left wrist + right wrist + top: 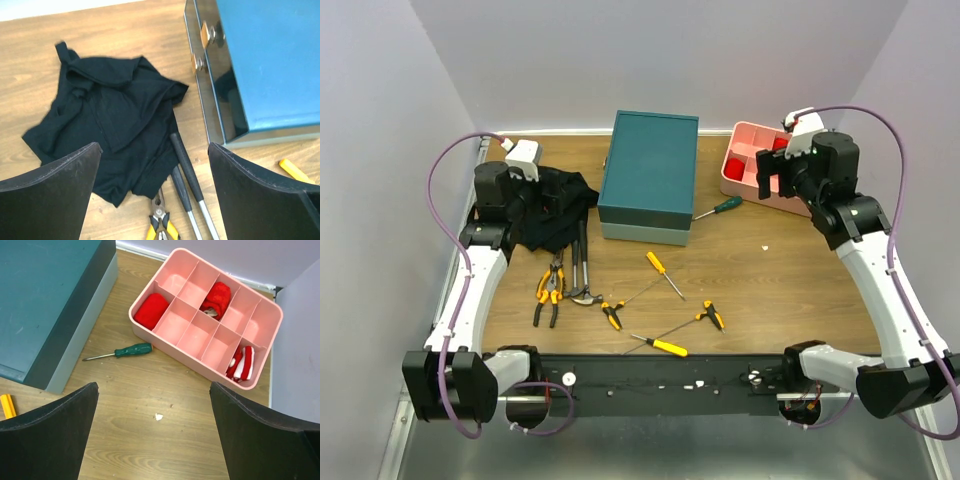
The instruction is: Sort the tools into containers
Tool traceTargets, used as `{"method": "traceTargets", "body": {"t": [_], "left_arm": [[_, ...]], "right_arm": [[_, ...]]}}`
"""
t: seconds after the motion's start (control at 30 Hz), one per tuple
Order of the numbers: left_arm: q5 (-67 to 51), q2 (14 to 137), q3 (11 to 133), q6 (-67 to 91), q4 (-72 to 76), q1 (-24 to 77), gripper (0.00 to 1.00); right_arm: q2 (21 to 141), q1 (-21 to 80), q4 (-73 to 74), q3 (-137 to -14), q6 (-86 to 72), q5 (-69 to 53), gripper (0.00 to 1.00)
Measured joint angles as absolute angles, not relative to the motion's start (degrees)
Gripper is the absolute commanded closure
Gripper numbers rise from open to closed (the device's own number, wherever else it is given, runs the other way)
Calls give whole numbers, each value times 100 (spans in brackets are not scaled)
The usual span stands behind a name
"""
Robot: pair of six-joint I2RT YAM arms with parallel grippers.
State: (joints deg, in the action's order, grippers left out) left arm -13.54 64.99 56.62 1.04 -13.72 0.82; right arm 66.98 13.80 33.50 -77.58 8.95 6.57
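Nearest the arm bases, yellow-handled screwdrivers (660,346) and small orange-handled T-handle hex keys lie scattered on the wooden table (770,290). Left of them, pliers (550,290) lie just beside two hammers (582,272), whose dark handles seem to slip under the edge of the black cloth (555,205). The left gripper (154,150) hangs above that cloth, jaws spread wide and empty. Farther back stands the teal box (650,175), with a green-handled screwdriver (725,206) between it and a pink tray (197,332). The right gripper (154,390), likewise spread and empty, hovers near the tray.
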Motion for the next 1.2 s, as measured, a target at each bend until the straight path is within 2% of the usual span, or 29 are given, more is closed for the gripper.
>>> {"method": "traceTargets", "body": {"t": [0.07,0.1,0.17,0.27,0.37,0.4,0.5,0.6,0.63,0.83,0.87,0.93,0.97,1.07,1.2], "left_arm": [[-1352,6501,5546,89,-1367,82,4],[-1352,6501,5516,86,-1367,82,9],[-1315,6519,5422,84,-1380,82,13],[-1212,6661,5408,-1,-1358,82,24],[-1109,6973,5498,-93,-1343,123,45],[-1094,7118,5559,-113,-1337,134,63],[-1041,7631,5833,-185,-1317,163,86],[-1028,8090,6178,-143,-1310,163,100],[-1044,8187,6254,-126,-1291,163,100],[-1527,8685,6436,3,-1094,298,100],[-1625,8737,6473,5,-1094,368,100],[-1761,8840,6589,-5,-1083,491,100],[-1848,8947,6722,-16,-1098,585,100],[-2018,9207,7076,-19,-1098,731,100],[-2161,9445,7321,-16,-1146,764,100]], "right_arm": [[6700,1380,3304,-7671,805,642,0],[6702,1382,3293,-7625,775,615,0],[6744,1380,3301,-7594,740,423,0],[6904,1376,3308,-7599,696,-128,1],[7328,1382,3334,-7778,504,-681,2],[7529,1385,3347,-7905,421,-773,3],[8097,1385,3326,-8243,134,-934,5],[8477,1387,3310,-8506,-139,-1002,9],[8635,1387,3297,-8606,-244,-1009,10],[9150,1389,3107,-8801,-561,-580,36],[9319,1389,3089,-8908,-567,-384,46],[9644,1391,2976,-9139,-528,-71,57],[9968,1391,2936,-9415,-464,89,67],[10750,1382,2749,-10086,-231,316,85],[11649,1382,2628,-10927,19,296,94]]}}
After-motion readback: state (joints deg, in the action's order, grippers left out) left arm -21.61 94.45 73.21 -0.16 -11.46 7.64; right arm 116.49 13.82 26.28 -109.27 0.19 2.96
